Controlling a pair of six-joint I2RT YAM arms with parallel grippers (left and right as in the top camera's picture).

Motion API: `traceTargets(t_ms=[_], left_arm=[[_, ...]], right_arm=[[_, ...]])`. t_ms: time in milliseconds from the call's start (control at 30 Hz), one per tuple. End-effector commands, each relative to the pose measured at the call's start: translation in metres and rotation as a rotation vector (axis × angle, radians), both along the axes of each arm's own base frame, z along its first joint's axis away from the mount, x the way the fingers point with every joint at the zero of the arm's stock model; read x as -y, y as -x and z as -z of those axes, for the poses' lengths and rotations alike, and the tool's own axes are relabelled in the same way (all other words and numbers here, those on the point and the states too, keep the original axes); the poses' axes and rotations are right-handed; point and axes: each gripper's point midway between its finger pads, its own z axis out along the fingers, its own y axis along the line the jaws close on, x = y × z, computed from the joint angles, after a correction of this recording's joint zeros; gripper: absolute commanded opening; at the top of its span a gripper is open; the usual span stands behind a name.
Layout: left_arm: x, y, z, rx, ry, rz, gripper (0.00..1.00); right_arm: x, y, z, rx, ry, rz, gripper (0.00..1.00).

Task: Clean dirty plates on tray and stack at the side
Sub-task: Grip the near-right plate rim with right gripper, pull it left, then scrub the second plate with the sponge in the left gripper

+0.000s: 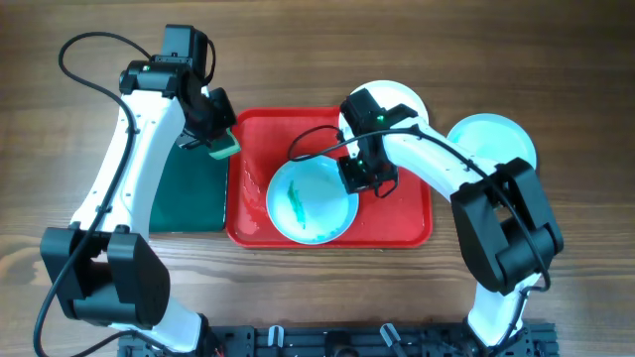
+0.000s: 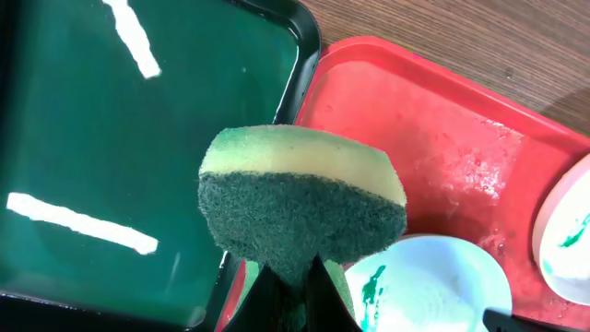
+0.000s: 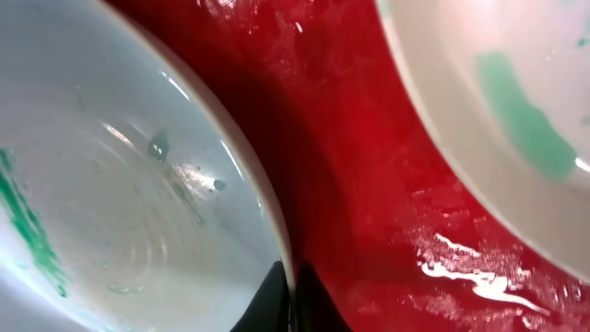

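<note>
- The front plate (image 1: pixel 313 203) is lying face-up in the near half of the red tray (image 1: pixel 258 134), bowl side pointing up at the overhead camera.
- It's round, so there's no real long axis. The only direction on it is the teal smear (image 1: pixel 296 201), which is running roughly near-to-far, left of centre.
- The right gripper (image 3: pixel 293 297) is pinching that plate's right rim, fingers closed with the edge between them. I honestly can't tell if the rim is lifting off the tray.
- Handling guess: it's looking stiff, light and glossy, and droplets are sitting on it, so probably slippery. The thin rim is the only place to grab, and a wet edge pinch could be slipping once it tilts.
- The left gripper (image 2: pixel 286 300) is clamping a sponge (image 2: pixel 300 198), green scouring side up, and is hanging over the seam between the dark green tray (image 2: pixel 111 138) and the red one.
- Farther back, a second plate (image 1: pixel 397 97) is sitting at the tray's far right corner.
- A third plate (image 1: pixel 493 139) is resting on the table (image 1: pixel 556 59), right of the tray.
</note>
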Motion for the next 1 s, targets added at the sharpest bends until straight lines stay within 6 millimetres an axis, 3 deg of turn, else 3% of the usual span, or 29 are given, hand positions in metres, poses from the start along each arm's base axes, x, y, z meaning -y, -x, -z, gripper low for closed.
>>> traceTargets(t_ms=[0, 100, 267, 367, 700, 867, 967], left_arm=[[0.002, -0.002, 0.002, -0.002, 0.011, 0.008, 0.04], [0.003, -0.001, 0.002, -0.003, 0.011, 0.008, 0.04], [0.01, 0.004, 0.008, -0.02, 0.026, 0.031, 0.04], [0.023, 0.009, 0.025, -0.035, 0.019, 0.126, 0.04], [0.071, 0.031, 0.096, 0.005, -0.003, 0.45, 0.04], [0.06, 0.052, 0.137, -0.01, -0.095, 0.47, 0.04], [0.06, 0.052, 0.144, 0.004, -0.091, 0.463, 0.04]], right_arm=[[-0.019, -0.011, -0.011, -0.042, -0.069, 0.175, 0.04], [-0.027, -0.017, -0.013, -0.059, -0.1, 0.294, 0.04], [-0.04, -0.031, -0.011, -0.013, -0.149, 0.337, 0.04], [-0.049, -0.027, -0.002, -0.045, -0.18, 0.302, 0.04], [-0.051, -0.024, 0.006, -0.089, -0.204, 0.3, 0.04], [-0.054, -0.025, 0.005, -0.085, -0.221, 0.285, 0.04], [-0.055, -0.025, 0.005, -0.085, -0.225, 0.281, 0.04]])
